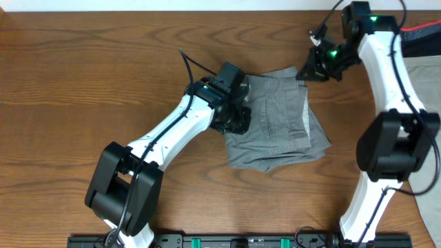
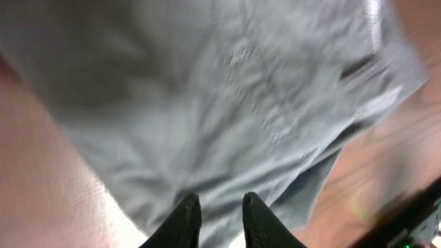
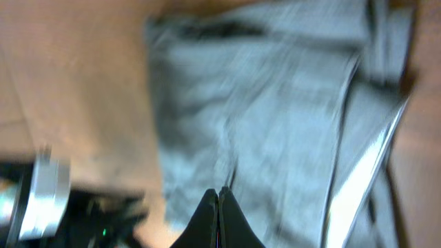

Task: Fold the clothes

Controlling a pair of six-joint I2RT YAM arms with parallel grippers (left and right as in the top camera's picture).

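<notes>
The clothes point(image 1: 275, 117), grey-green shorts, lie folded in a rough square at the middle of the wooden table point(image 1: 83, 83), with layered edges showing at the right and bottom. My left gripper point(image 1: 238, 120) is at their left edge. In the left wrist view its gripper point(image 2: 220, 198) is open by a narrow gap just over the cloth point(image 2: 241, 89), with nothing pinched between the fingers. My right gripper point(image 1: 303, 72) hovers by the top right corner of the shorts. In the right wrist view that gripper point(image 3: 218, 189) is shut and empty, above the cloth point(image 3: 275, 103).
A dark folded cloth with a red edge point(image 1: 420, 38) sits at the far right corner, with a pale cloth point(image 1: 424, 76) below it at the right edge. A black rail point(image 1: 241, 241) runs along the front edge.
</notes>
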